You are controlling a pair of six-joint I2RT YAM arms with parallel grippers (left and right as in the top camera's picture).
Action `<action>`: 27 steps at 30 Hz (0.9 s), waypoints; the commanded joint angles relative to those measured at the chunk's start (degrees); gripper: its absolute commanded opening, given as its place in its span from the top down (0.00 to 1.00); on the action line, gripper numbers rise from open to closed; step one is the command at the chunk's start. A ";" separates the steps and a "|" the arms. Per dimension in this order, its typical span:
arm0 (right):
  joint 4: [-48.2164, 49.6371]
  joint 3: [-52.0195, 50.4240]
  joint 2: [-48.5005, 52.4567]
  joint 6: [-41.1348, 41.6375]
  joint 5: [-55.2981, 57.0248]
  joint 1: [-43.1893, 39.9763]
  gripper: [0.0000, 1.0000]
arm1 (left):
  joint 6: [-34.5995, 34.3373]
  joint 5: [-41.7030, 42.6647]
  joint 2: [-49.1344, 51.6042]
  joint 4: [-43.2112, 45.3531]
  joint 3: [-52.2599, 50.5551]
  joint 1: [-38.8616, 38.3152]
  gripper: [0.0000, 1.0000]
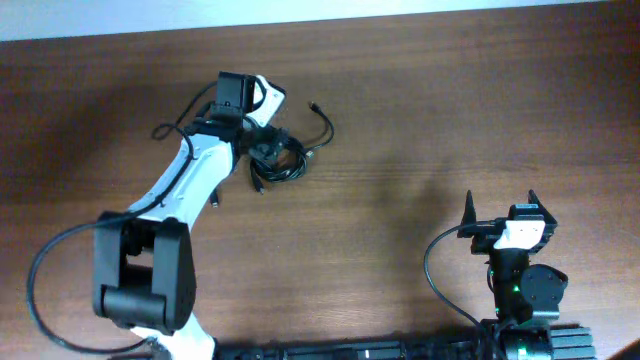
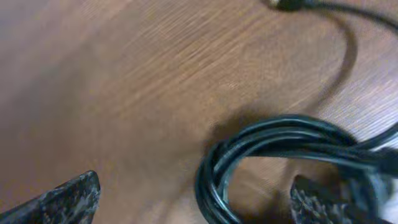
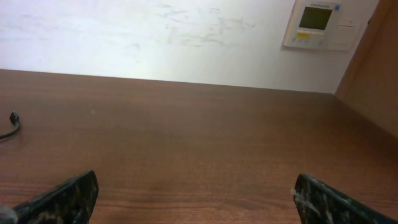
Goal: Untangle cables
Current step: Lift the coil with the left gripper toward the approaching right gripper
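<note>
The cables (image 1: 287, 160) lie as a tangled black bundle on the wooden table, left of centre at the back. One strand curves out to a small plug (image 1: 313, 105). My left gripper (image 1: 268, 148) hangs right over the bundle. In the left wrist view it (image 2: 196, 190) stands open, and a coil of black cables (image 2: 280, 134) lies on the table between its fingers (image 2: 74, 196), held by neither. A plug end (image 2: 289, 5) shows at the top edge. My right gripper (image 1: 500, 206) is far off at the front right, open (image 3: 196, 186) and empty over bare wood.
A loose cable end (image 3: 12, 121) shows at the left edge of the right wrist view. Small plugs (image 1: 215, 203) lie beside the left arm. A white wall with a control panel (image 3: 317, 23) stands beyond the table's far edge.
</note>
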 commanded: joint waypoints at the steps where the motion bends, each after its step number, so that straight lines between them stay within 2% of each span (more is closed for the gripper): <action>1: -0.31 -0.31 -0.37 0.31 0.63 -0.31 0.01 | 15.54 0.68 4.50 2.05 -0.02 -0.07 0.01; 3: -0.28 -0.31 -0.37 0.52 -1.03 -0.31 0.01 | 14.88 0.72 8.15 3.30 -0.02 -0.09 0.01; 5: 0.63 -0.31 -0.37 0.52 -11.02 -0.26 0.01 | 13.73 0.68 10.84 3.43 -0.02 -0.07 0.01; 6: 0.92 -0.31 -0.37 0.52 -14.05 -0.26 0.01 | 13.73 0.68 11.74 3.69 -0.02 0.04 0.15; 7: 1.05 -0.31 -0.37 0.52 -15.69 -0.26 0.01 | 13.60 0.70 12.07 3.67 -0.02 0.15 0.67; 8: 1.07 -0.31 -0.37 0.61 -17.99 -0.26 0.01 | 11.06 0.63 12.00 3.74 0.02 0.13 1.00; 11: 1.22 -0.31 -0.04 14.16 -19.12 -0.26 0.01 | -4.85 0.22 7.61 3.63 1.57 0.15 1.00; 13: 1.25 -0.31 1.31 21.31 -19.87 -0.26 0.01 | -16.96 0.24 -0.48 2.12 1.66 0.13 1.00; 16: -2.27 3.26 7.72 23.12 -23.28 -0.24 0.01 | -20.76 0.20 -10.62 -5.11 1.66 0.15 1.00; 18: -6.99 10.29 15.43 26.18 -23.67 -0.24 0.01 | -29.90 0.22 -16.17 -9.46 1.66 0.15 1.00; 19: -9.51 15.56 21.66 26.71 -26.86 -0.26 0.01 | -35.80 0.22 -18.49 -11.41 1.66 0.15 1.00; 21: -10.05 23.91 33.90 26.71 -43.36 -0.24 0.01 | -49.59 0.26 -20.52 -14.86 1.66 0.13 1.00; 22: -8.57 26.43 39.32 26.99 -53.51 -0.24 0.01 | -52.98 0.33 -20.59 -15.98 1.66 0.13 1.00; 23: -3.61 27.08 44.81 30.58 -63.01 -0.24 0.01 | -53.33 2.56 -20.59 -17.22 1.66 0.13 1.00; 24: 0.11 27.08 49.37 34.67 -67.14 -0.26 0.01 | -52.00 7.41 -20.59 -18.58 1.66 0.13 1.00; 26: 3.76 27.08 57.33 45.62 -67.34 -0.24 0.01 | -43.19 13.05 -20.59 -19.32 1.66 0.13 1.00; 27: 6.27 27.08 61.00 45.66 -67.38 -0.24 0.06 | -40.46 14.73 -20.59 -20.24 1.66 0.13 1.00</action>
